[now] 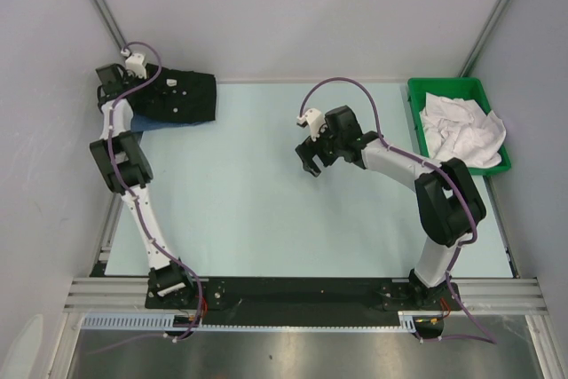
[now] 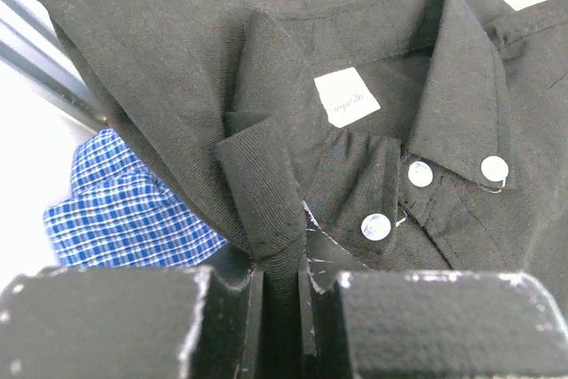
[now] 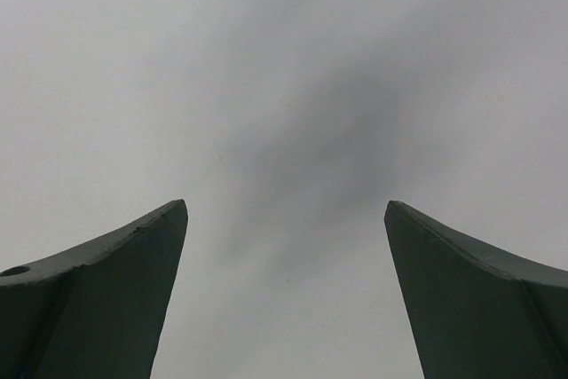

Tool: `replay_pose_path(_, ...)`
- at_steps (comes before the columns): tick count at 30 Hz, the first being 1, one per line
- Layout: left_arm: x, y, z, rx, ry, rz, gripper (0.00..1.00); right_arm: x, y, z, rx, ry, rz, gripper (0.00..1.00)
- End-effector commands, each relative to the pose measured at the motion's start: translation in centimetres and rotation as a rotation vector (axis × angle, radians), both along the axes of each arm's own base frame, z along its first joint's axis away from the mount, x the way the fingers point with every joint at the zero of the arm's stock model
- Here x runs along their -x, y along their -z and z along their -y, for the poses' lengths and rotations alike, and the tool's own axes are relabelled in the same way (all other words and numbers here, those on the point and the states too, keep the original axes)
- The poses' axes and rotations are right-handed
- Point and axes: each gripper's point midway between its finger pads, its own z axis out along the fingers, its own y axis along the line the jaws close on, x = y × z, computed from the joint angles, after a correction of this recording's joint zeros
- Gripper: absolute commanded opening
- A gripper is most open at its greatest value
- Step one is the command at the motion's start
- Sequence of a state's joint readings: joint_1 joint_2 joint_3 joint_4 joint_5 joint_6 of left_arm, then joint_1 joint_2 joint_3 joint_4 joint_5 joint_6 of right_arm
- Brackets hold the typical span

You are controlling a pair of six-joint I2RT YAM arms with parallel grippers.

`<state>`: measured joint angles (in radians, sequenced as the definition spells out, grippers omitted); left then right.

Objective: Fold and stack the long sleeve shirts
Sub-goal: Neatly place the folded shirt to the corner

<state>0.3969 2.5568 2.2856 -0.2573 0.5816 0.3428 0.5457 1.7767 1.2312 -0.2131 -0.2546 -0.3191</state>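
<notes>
The top view takes in the whole desk [image 1: 257,210]. Two shirts lie stacked at its far left corner, the black shirt [image 1: 182,97] folded on top of the blue shirt [image 1: 153,122], which shows only as a strip along the near edge. One green bin [image 1: 415,95] sits at the far right, holding a crumpled white cloth [image 1: 457,130]. The right gripper [image 1: 311,164] hangs over the bare middle of the desk, well apart from both shirts.

Only the left wrist view shows detail. The left gripper [image 2: 280,286] is nearly pressed together, pinching a fold of the black shirt beside the collar [image 2: 461,86]. Three pale buttons [image 2: 421,174] and one white label [image 2: 346,97] are visible, and the blue shirt turns out to be blue-and-white check, peeking out at the left.

The right wrist view shows only two dark fingers [image 3: 106,290] spread wide over plain desk.
</notes>
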Motion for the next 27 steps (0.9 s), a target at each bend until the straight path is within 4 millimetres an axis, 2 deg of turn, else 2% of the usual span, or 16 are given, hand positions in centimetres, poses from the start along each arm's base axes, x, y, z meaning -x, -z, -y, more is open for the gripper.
replay_pose_path(1,-0.2,-3.2,-3.6,-0.099,-0.042,0.075,0.14,-1.3,-1.5,-1.1,-0.026,-0.012,0.047,1.00)
replay_pose_path(22,0.0,-2.8,-6.2,-0.140,-0.107,0.075,0.19,-1.5,-1.5,-1.7,-0.024,-0.023,0.044,1.00)
replay_pose_path(24,0.1,-3.1,-6.1,-0.134,-0.112,0.077,0.30,-1.5,-1.6,-1.8,-0.024,-0.024,0.046,1.00)
replay_pose_path(26,0.0,-3.8,-6.2,-0.130,-0.124,0.088,0.66,-1.5,-1.6,-1.8,-0.024,-0.023,0.049,1.00)
replay_pose_path(27,0.0,-4.4,-6.2,-0.118,-0.133,0.095,0.75,-1.6,-1.7,-1.7,-0.025,-0.022,0.052,1.00)
